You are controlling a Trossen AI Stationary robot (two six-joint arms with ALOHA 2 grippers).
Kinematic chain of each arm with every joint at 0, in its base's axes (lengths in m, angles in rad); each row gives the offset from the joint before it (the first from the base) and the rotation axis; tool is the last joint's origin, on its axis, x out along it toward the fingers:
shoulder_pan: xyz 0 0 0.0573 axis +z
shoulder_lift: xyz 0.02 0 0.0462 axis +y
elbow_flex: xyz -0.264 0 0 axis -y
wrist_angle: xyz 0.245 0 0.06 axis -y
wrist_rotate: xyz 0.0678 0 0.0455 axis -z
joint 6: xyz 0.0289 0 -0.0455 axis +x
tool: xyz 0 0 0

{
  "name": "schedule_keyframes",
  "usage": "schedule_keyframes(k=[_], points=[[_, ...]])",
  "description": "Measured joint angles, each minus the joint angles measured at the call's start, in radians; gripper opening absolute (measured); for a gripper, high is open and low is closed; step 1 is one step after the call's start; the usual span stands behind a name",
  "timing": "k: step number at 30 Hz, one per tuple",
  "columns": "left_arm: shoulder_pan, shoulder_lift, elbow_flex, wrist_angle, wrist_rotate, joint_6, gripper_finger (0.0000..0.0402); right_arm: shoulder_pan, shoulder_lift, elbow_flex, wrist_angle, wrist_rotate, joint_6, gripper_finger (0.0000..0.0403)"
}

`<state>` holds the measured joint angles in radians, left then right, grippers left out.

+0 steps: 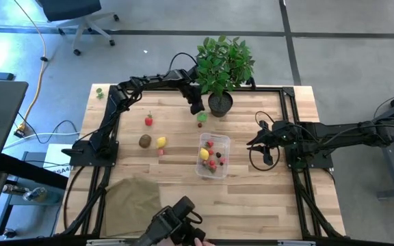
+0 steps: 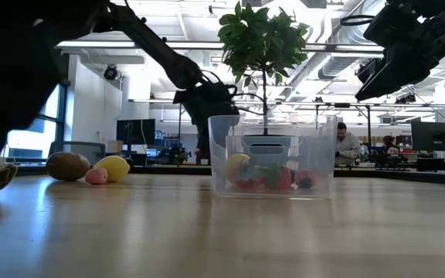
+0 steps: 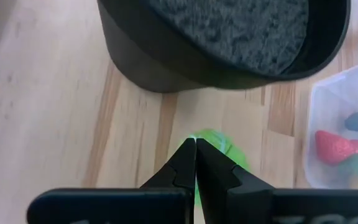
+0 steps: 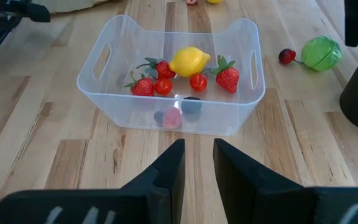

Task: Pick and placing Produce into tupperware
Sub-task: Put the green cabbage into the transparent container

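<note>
The clear tupperware (image 1: 213, 154) stands mid-table and holds strawberries, a lemon and other small produce (image 4: 188, 62). A green toy vegetable (image 1: 202, 117) and a red cherry (image 4: 286, 56) lie on the table between the tupperware and the plant pot. A strawberry (image 1: 148, 120), a brown fruit (image 1: 145, 141), a lemon (image 1: 161, 142) and a pink piece (image 2: 96, 176) lie to the left. My left gripper (image 1: 198, 108) is shut, raised above the green vegetable (image 3: 222, 149) beside the pot. My right gripper (image 1: 253, 142) is open and empty, raised to the right of the tupperware (image 4: 197, 152).
A leafy potted plant (image 1: 221, 102) stands at the far middle, close to my left gripper. A tan cloth (image 1: 132, 198) lies at the near left. A dark device (image 1: 176, 222) sits at the near edge. Bare wood lies near and right of the tupperware.
</note>
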<state>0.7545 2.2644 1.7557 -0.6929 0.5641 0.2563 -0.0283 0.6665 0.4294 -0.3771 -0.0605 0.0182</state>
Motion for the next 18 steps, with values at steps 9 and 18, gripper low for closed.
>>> schedule_keyframes(k=[9, 18], points=[[-0.025, 0.032, -0.002, -0.098, 0.091, 0.003, 0.0, 0.0, 0.0, 0.0, 0.0, 0.0, 0.0, 0.0073], [-0.062, 0.03, -0.001, -0.238, 0.092, 0.072, 0.0, 0.0, 0.0, 0.0, 0.0, 0.0, 0.0, 0.0073]])
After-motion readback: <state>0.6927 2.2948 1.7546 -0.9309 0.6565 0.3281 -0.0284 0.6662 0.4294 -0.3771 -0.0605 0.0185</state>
